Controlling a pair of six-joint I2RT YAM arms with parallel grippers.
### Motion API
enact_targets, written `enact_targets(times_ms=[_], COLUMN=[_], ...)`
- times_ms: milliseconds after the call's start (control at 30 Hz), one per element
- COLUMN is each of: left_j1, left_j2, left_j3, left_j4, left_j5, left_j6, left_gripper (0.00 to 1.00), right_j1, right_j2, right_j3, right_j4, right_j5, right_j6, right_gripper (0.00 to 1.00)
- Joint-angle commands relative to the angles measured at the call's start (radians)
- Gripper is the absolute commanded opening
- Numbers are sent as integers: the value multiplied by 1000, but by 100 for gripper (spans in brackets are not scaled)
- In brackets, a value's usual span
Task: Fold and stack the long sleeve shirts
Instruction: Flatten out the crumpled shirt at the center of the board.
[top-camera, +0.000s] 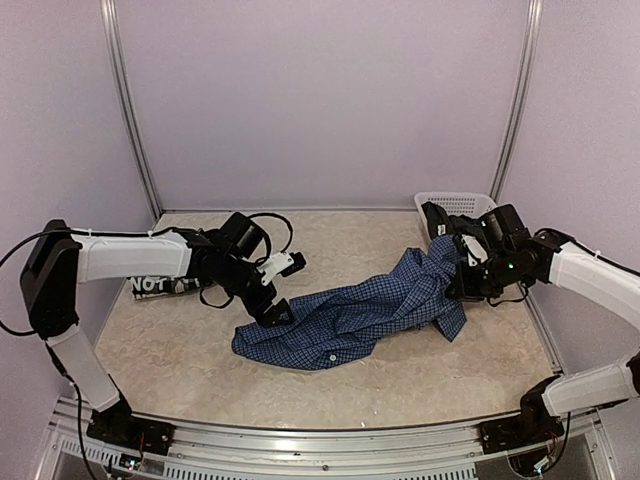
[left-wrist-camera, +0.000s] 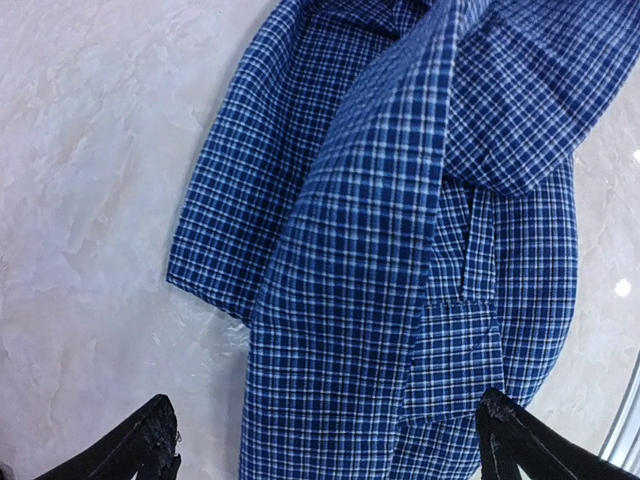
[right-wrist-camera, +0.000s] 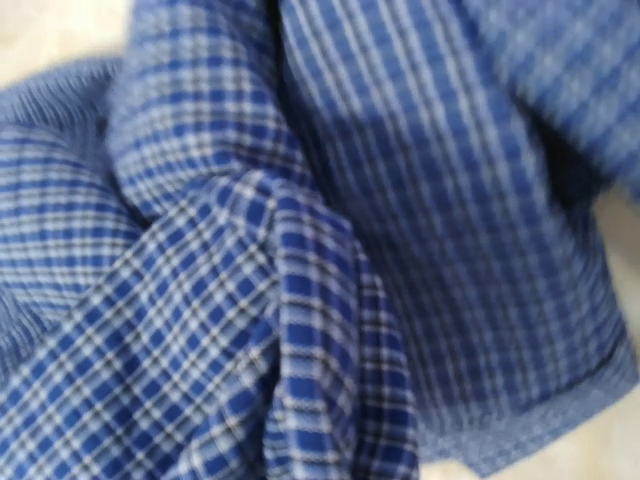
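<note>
Currently left jaws wide above blue shirt (top-camera: 350, 320); right jaws buried in shirt, cannot tell.

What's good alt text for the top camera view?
A crumpled blue checked shirt lies across a marbled table. The right gripper holds its raised end near a white basket; the open left gripper hovers at its other end.

Blue checked shirt (top-camera: 350, 315) sprawls crumpled across the table (top-camera: 400, 385); black-and-white printed item (top-camera: 150, 286) lies at left.
</note>
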Motion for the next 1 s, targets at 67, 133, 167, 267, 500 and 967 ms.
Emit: enact_targets(times_ms=[67,133,167,267,500,967], left_j1=[-86,-115,-123,-140,-141,-133], left_j2=[45,41,34,28,56,109], left_j3=[-28,-34,-35,-14,4,13], left_j4=[-37,-42,-46,-81,-183,-219], left_j5=[-185,-261,-284,-333,-394,-432], left_j6=[9,0,-4,-26,-93,-108], left_gripper=[99,99,99,95,83,57], right_j1=[-54,-65,-70,-81,-115,-132], right_j2=[63,85,95,123,159,192], right_j3=[111,130,136,152,193,208], right_j4=[-22,-22,-20,-20,-24,0], right_j5=[-27,-36,-43,-48,-60,-86], right_j6=[-103,-120,-128,-152,-186,-211], right_gripper=[0,0,0,0,0,0])
